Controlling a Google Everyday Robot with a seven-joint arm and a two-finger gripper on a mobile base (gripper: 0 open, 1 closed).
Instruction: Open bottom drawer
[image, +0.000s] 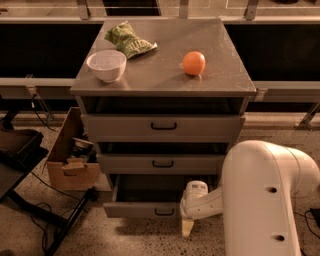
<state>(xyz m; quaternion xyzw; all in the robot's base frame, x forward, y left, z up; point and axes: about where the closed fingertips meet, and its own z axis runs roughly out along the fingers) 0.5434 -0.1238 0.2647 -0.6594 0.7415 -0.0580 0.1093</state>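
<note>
The bottom drawer (140, 209) is the lowest of three in the grey metal cabinet (162, 80). It stands pulled out partway, with its dark inside showing behind the front panel. Its small black loop handle (164, 212) sits in the middle of the panel. My gripper (187, 228) hangs just right of that handle, at the right end of the drawer front, pointing down toward the floor. My white arm (265, 200) fills the lower right and hides the drawer's right corner.
The middle drawer (162, 163) and top drawer (163, 126) are above it. On the cabinet top are a white bowl (106, 65), a green bag (129, 41) and an orange (193, 63). A cardboard box (70, 160) and a black stand with cables (30, 200) are on the floor at left.
</note>
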